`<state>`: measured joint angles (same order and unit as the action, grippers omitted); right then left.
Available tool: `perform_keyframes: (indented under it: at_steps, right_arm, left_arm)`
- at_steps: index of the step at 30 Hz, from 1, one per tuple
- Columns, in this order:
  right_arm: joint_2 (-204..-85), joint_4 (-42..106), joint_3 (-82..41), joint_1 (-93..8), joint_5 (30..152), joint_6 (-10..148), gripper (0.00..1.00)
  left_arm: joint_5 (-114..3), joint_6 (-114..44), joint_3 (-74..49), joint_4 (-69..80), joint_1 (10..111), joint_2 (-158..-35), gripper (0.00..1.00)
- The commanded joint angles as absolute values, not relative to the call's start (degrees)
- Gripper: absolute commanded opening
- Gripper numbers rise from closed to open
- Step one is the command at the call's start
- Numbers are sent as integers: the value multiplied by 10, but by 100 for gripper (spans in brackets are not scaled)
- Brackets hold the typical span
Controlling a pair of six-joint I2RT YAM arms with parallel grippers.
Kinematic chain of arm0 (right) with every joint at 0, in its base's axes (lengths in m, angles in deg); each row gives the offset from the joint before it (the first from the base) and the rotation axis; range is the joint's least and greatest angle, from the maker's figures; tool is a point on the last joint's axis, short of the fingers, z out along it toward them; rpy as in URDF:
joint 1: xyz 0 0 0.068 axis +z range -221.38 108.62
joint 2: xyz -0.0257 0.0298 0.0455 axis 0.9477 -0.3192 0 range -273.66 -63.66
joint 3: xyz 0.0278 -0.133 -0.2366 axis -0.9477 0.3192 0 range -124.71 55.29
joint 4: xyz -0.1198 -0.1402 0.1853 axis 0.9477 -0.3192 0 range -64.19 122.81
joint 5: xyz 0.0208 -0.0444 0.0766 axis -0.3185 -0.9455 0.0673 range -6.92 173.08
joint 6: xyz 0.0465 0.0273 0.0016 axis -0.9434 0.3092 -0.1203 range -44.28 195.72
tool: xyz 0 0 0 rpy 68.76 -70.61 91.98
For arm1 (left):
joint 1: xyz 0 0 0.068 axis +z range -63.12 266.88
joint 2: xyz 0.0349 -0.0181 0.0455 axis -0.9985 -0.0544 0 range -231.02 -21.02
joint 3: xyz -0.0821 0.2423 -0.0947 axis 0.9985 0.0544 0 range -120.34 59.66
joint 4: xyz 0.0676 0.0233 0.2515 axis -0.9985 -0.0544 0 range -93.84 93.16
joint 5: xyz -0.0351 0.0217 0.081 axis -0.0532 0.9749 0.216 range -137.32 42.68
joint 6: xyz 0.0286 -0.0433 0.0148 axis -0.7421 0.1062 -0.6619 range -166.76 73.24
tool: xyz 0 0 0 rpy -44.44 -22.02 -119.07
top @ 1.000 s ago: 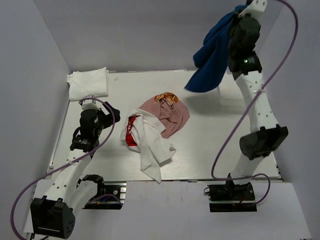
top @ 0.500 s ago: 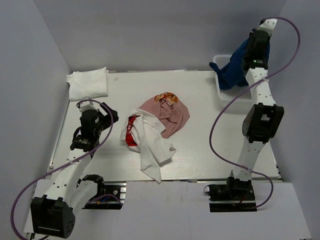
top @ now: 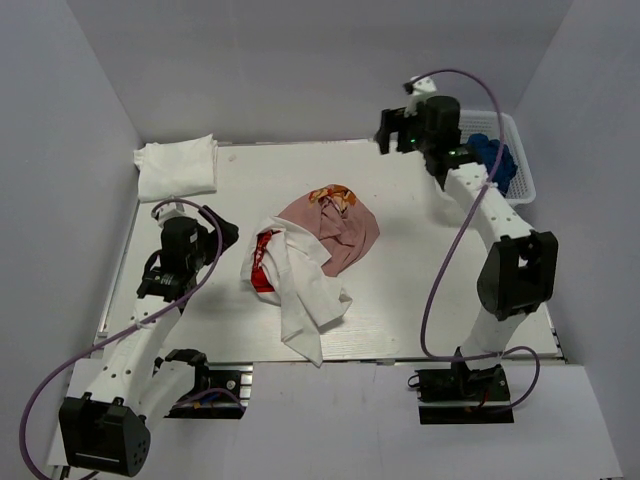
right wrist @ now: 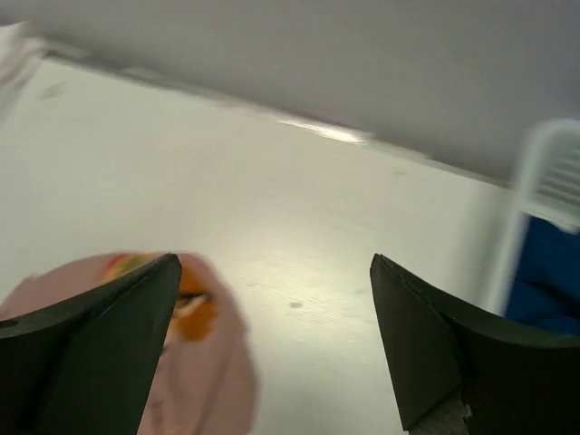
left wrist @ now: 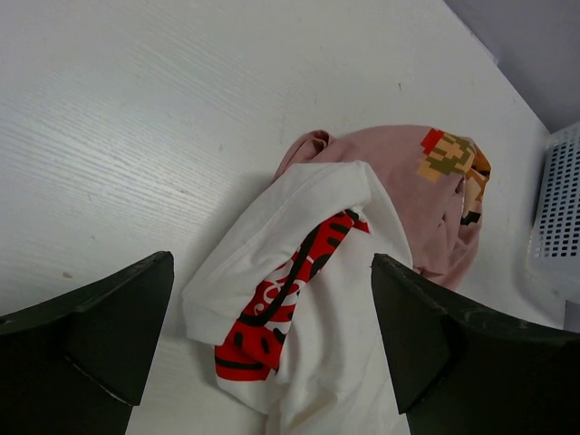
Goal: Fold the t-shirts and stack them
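Looking at the white shirt with the red print (top: 298, 292), we are seeing soft, light, floppy cloth, crumpled on the table (top: 400, 290) and lying partly over the pink shirt (top: 345, 230). We are thinking a pinch at a hem or shoulder edge will lift it best. We are counting one of each, one navy shirt (top: 493, 157) in the basket (top: 522, 180), and one folded white pile (top: 176, 166) at the far left corner. The left gripper (left wrist: 272, 337) and the right gripper (right wrist: 276, 337) are gaping wide, holding nothing.

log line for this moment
left gripper open | right gripper open, empty | navy shirt in basket | pink shirt, red-print white shirt crumpled mid-table
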<state>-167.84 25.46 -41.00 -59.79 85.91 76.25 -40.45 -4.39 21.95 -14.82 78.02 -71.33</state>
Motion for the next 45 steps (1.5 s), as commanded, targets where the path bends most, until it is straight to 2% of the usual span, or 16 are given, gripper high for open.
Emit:
perform_keyframes:
  at_steps: [1,3,6,13,16,25,26,27,29,30,33,40,43,45]
  right_arm:
    - [-1633,313,-332,-551,944,732,90]
    - [-1620,382,-264,-537,960,671,90]
    - [-1620,398,-209,-502,965,639,90]
    - [-1725,336,-258,-441,968,630,90]
    - [-1755,340,-255,-423,904,629,90]
    - [-1842,296,-287,-361,772,661,90]
    - [-1844,297,-291,-359,767,655,88]
    - [-1848,300,-290,-359,764,651,72]
    - [-1853,286,-307,-359,765,632,34]
    - [-1853,278,-314,-358,777,630,0]
    - [-1821,263,-339,-360,770,631,0]
    - [-1642,340,-373,-362,740,709,0]
    - [-1638,329,-429,-371,740,719,0]
    - [-1646,264,-519,-391,737,700,0]
  left_arm:
    - [-416,-21,196,-195,782,-709,99]
    - [-434,-36,181,-195,776,-716,99]
    - [-441,-47,181,-190,776,-722,99]
    - [-492,-83,173,-157,785,-749,99]
    - [-522,-84,191,-109,785,-736,99]
    - [-503,-75,192,-123,785,-721,99]
    - [-503,-75,186,-123,785,-721,99]
    - [-503,-80,186,-128,785,-721,99]
    - [-488,-80,186,-135,785,-721,99]
    - [-488,-80,186,-135,785,-716,99]
    - [-482,-80,204,-126,785,-695,99]
    - [-511,-92,227,-98,785,-695,99]
    - [-517,-92,227,-98,785,-713,99]
    - [-517,-92,221,-98,785,-722,99]
